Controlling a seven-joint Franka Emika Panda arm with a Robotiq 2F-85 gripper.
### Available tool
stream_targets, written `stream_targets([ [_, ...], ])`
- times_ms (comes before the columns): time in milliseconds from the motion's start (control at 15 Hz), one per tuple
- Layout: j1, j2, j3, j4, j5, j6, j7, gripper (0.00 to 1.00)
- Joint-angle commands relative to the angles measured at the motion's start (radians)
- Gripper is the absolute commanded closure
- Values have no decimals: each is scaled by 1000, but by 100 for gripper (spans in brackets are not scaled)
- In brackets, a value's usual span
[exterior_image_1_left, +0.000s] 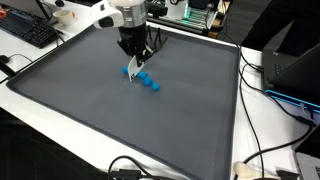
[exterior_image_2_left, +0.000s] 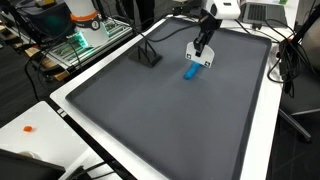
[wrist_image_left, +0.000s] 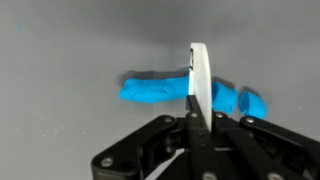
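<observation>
The tool (wrist_image_left: 198, 50) stands upright over the grey worktop (exterior_image_1_left: 100, 125), its two black fingers closed on a thin white blade held between them. The blade's tip sits at or just above the blue lumpy object (wrist_image_left: 150, 90). Whether it touches it I cannot tell. In both exterior views, that object (exterior_image_1_left: 146, 80) lies near the far middle of the worktop, a short row of rounded segments directly under the tool (exterior_image_1_left: 133, 70). It looks small and light, probably soft modelling dough, so it may skid or bend when pushed. The long, straighter segment, pinched across its narrow width, seems the best hold.
</observation>
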Motion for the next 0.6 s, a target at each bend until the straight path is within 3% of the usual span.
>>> stream_targets([
  [0, -8, 13, 0, -6, -19, 33, -13, 99],
  [533, -9, 41, -3, -1, -32, 76, -18, 99],
])
